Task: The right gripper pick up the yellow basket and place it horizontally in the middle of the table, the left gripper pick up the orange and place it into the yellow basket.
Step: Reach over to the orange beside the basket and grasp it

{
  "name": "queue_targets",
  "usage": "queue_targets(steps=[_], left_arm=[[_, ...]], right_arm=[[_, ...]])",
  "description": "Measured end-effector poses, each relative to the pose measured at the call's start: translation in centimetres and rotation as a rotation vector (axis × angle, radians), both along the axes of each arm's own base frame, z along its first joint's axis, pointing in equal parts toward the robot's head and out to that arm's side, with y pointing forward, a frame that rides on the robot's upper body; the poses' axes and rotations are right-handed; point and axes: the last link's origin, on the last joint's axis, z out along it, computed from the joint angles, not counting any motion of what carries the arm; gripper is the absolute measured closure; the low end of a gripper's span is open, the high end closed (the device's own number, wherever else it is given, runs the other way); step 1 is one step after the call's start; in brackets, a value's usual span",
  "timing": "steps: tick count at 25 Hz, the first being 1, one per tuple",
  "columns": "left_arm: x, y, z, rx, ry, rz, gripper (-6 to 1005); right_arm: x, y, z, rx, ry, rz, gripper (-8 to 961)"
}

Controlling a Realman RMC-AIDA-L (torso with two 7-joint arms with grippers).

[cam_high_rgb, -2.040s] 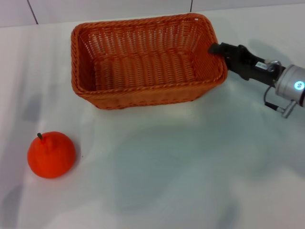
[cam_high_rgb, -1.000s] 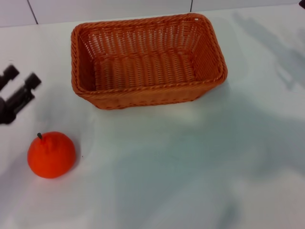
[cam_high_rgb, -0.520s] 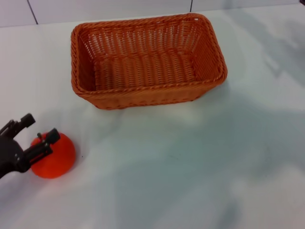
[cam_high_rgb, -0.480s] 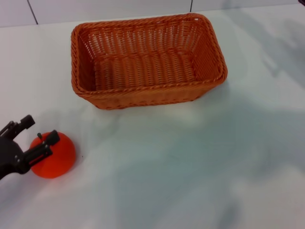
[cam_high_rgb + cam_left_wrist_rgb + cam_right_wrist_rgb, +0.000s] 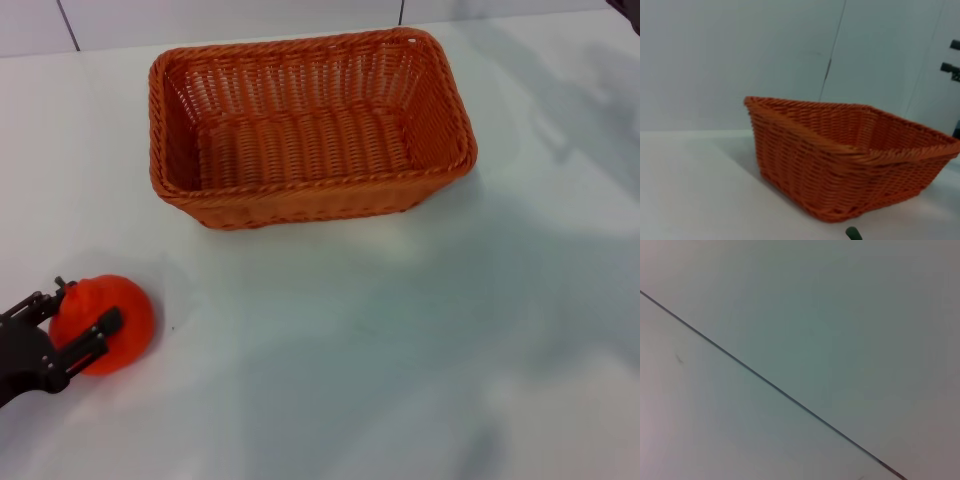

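The orange point(image 5: 112, 322) lies on the white table point(image 5: 400, 350) at the front left. My left gripper point(image 5: 88, 304) is down at it, open, with one black finger point(image 5: 42, 303) behind the fruit and the other finger point(image 5: 95, 332) across its front. The basket point(image 5: 300, 205), orange-brown wicker, stands empty and lengthwise across the far middle of the table. It fills the left wrist view point(image 5: 850, 160), where a dark stem tip point(image 5: 853, 233) shows at the edge. Of my right gripper only a dark sliver point(image 5: 630, 4) shows at the far right corner.
A pale tiled wall point(image 5: 230, 18) runs behind the basket. The right wrist view shows only a pale surface with one dark seam point(image 5: 765, 380). Bare white tabletop lies between the orange and the basket.
The right gripper let go of the basket's right end and drew away out of view. The left gripper came in from the left and lowered around the orange, which shifted slightly left.
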Motion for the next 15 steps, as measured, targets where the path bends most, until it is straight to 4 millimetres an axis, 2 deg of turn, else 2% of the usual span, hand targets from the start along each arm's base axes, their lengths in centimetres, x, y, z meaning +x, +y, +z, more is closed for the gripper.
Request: queue_targets(steps=[2, 10, 14, 15], left_arm=[[-0.2, 0.1, 0.0, 0.003, 0.011, 0.009, 214], [-0.2, 0.2, 0.0, 0.007, 0.016, 0.005, 511], [0.3, 0.4, 0.0, 0.004, 0.002, -0.016, 654], [0.8, 0.6, 0.2, 0.019, -0.031, -0.038, 664]], right_arm=[[0.0, 0.0, -0.1, -0.002, 0.001, 0.001, 319], [0.0, -0.1, -0.3, -0.007, 0.009, -0.002, 319], [0.1, -0.1, -0.3, -0.006, 0.01, -0.004, 319], [0.1, -0.2, -0.2, -0.005, 0.01, -0.006, 320]])
